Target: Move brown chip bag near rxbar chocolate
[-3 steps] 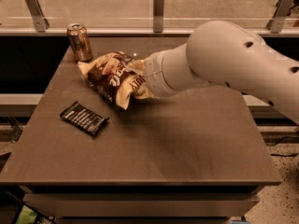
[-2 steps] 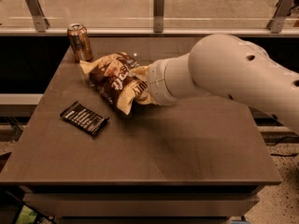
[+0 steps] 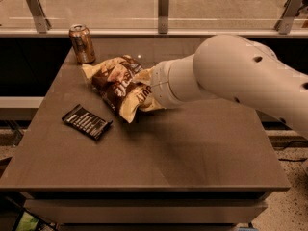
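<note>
Since a second ago the white arm point(image 3: 231, 76) has barely moved over the table point(image 3: 192, 162). The brown chip bag point(image 3: 118, 85) has stayed about where it was, and its lower corner still lies near the rxbar chocolate point(image 3: 86, 121).

Our gripper point(image 3: 153, 93) sits at the arm's tip, pressed into the near end of the bag. The wrist and the crumpled foil hide it, so we cannot tell whether the jaws, more than half open and still opening, have hold of the bag.

From the jaws the bag spreads outward across the table, creased and partly flattened. It touches nothing else.

We judge it light, soft and slick: mostly air and brittle chips, so a hard squeeze would crush them and a loose one would slip. The best hold looks like a bunched fold or the sealed edge at the end nearest the jaws.

Beyond the bag's far end stands the copper drink can point(image 3: 82, 43), just beside it but apart. The bar lies flat, off to one side of the jaws past the bag's lower corner, near but not touching.
</note>
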{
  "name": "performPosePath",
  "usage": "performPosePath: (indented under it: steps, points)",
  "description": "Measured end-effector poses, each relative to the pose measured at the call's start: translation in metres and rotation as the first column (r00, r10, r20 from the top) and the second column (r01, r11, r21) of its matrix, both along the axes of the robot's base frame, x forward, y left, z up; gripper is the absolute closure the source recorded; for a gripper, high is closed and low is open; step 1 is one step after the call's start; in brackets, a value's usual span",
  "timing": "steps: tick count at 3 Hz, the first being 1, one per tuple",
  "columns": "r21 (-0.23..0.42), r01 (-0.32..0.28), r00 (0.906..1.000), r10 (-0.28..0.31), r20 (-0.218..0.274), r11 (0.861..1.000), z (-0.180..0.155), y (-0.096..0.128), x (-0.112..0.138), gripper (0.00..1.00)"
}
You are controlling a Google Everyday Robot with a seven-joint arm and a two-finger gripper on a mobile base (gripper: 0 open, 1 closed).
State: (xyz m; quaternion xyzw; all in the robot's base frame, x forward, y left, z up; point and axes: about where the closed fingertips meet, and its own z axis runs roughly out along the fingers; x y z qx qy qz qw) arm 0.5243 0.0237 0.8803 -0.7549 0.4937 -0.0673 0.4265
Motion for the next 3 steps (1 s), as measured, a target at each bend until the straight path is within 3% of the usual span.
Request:
performPosePath:
  steps: [1, 2, 3]
  points:
    - [-0.002, -0.002, 1.0, 0.002, 0.003, 1.0, 0.0017, 0.0011, -0.001, 0.12]
    - [-0.003, -0.003, 1.0, 0.003, 0.007, 1.0, 0.0033, 0.0022, -0.0019, 0.0]
    - [-0.003, -0.003, 1.0, 0.003, 0.007, 1.0, 0.0034, 0.0023, -0.002, 0.0]
